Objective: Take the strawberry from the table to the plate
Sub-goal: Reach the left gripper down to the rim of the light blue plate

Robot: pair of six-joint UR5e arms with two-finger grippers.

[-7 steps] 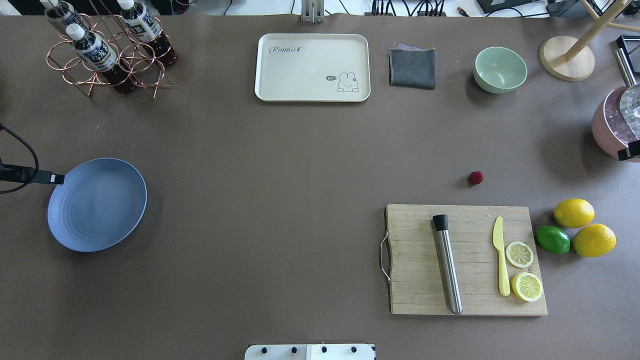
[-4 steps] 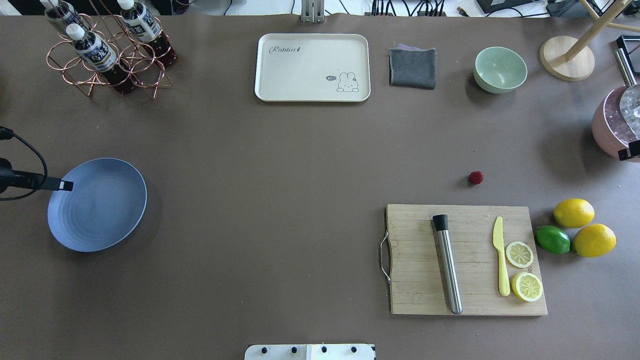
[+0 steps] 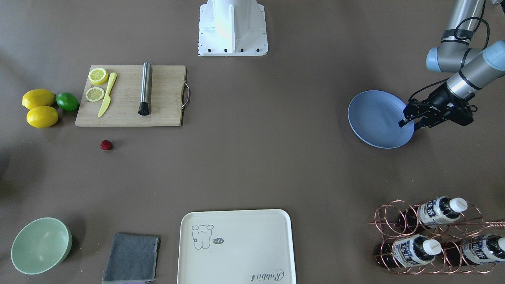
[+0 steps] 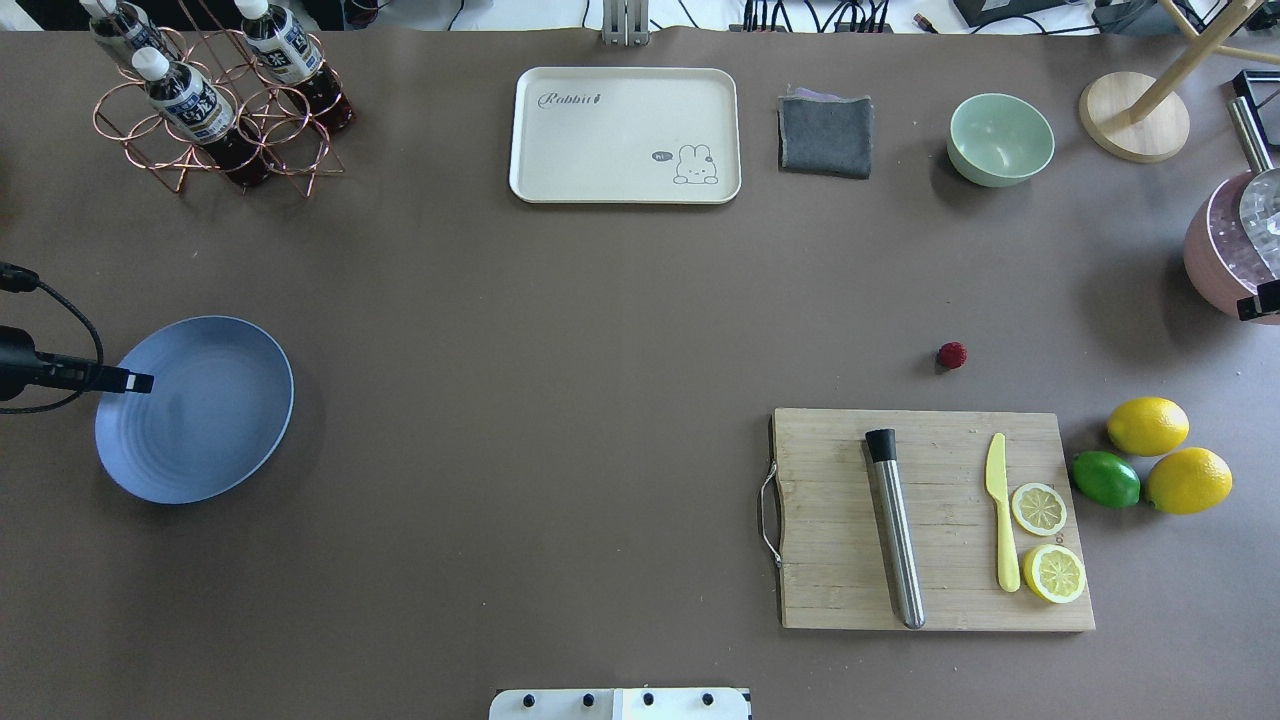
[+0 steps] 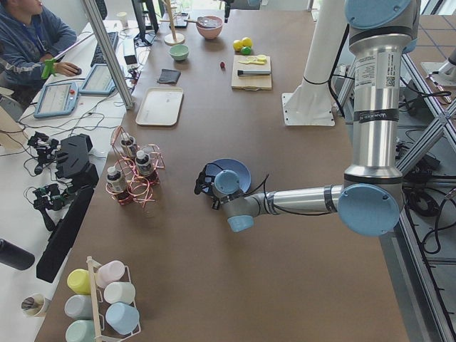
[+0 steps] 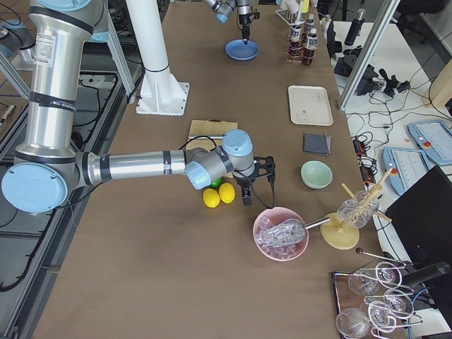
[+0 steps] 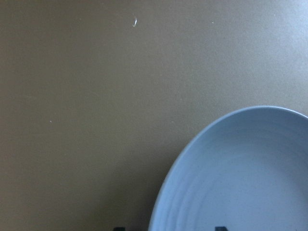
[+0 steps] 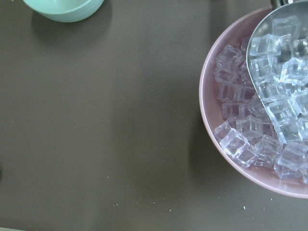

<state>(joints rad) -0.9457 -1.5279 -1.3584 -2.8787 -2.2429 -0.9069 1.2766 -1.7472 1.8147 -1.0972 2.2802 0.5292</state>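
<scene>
Dark-red strawberry (image 4: 952, 354) lies untouched on the table (image 4: 600, 350), just past the cutting board's (image 4: 830, 520) far edge.

Well apart from the board, toward the robot's left, the left gripper (image 3: 409, 124) hangs over the plate's (image 4: 210, 430) rim, jaws spread and empty. The right gripper (image 6: 258, 185), beyond the board's end on the robot's right, is wide open and empty. Taking the berry cleanly likely means descending straight over it, straddling it evenly and closing low and gently, since so small and round a fruit could roll or squirt free.

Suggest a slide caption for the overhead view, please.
Strawberry on table beside cutting board; left gripper over the plate.
</scene>
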